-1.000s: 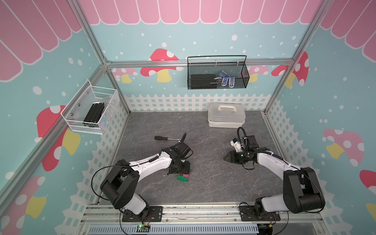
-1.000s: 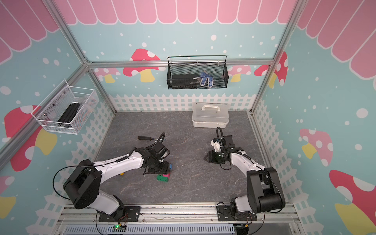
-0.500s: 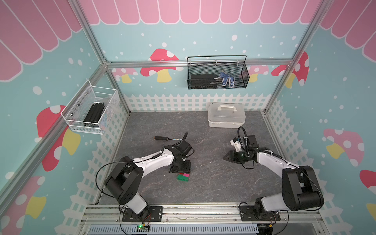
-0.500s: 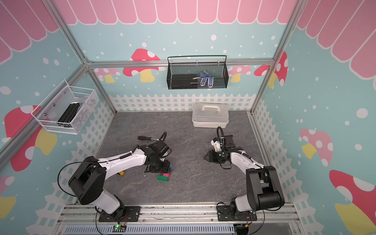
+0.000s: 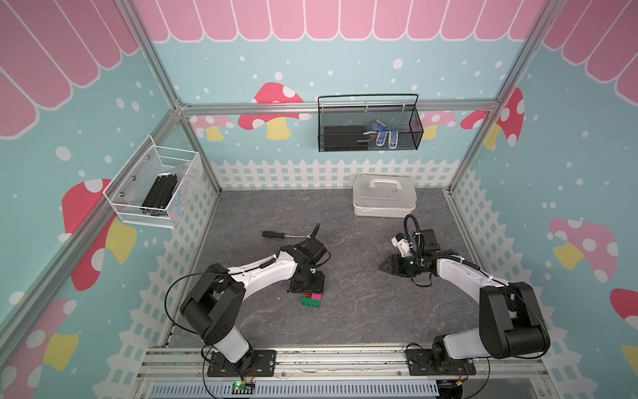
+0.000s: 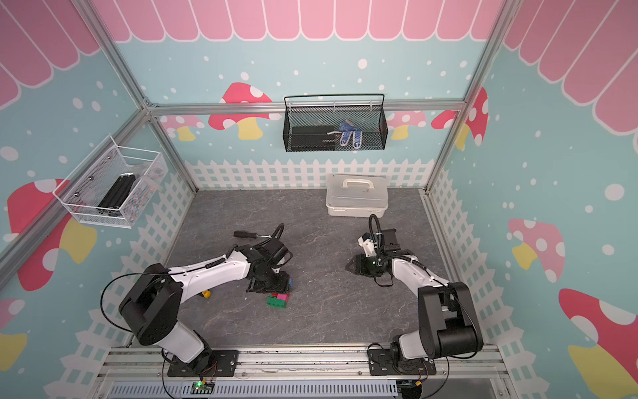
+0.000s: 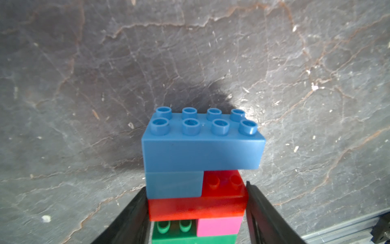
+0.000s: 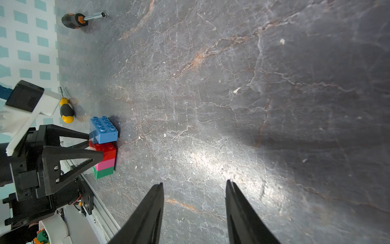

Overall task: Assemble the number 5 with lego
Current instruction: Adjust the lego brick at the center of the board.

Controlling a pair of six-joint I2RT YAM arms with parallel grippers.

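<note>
The number 5 [image 7: 190, 183] looks fully built. In the left wrist view the long blue brick [image 7: 202, 152] sits at the far end. Next comes the small blue brick [image 7: 174, 184], set to the left, then the red brick [image 7: 196, 209], then the pink brick [image 7: 219, 227], set to the right. The green brick [image 7: 190, 239] is at the bottom edge of the frame. No gaps show between the layers. In both top views the stack appears to lie on its side on the grey counter [image 5: 345, 321], a little left of centre in the lower half of the frame, with its green end toward the bottom edge. The left hand [image 7: 196, 187] straddles it, and its dark fingers [image 7: 135, 215] sit close against the two ends of the red brick. It cannot be told whether they press on the brick or stand just clear of it. The right hand [image 8: 195, 182] is well apart to the right of the frame in the top views, jaws parted over bare counter and holding nothing. A black-handled screwdriver [image 5: 272, 235] lies just above the left arm, and a yellow-handled screwdriver [image 8: 66, 114] lies beside the stack's blue end. Judged from this, the stacking is over and the step in hand is letting go. The next move calls for spreading the left fingers clear of the red brick and drawing straight back, so that nothing drags the stack or splits a layer.
</note>
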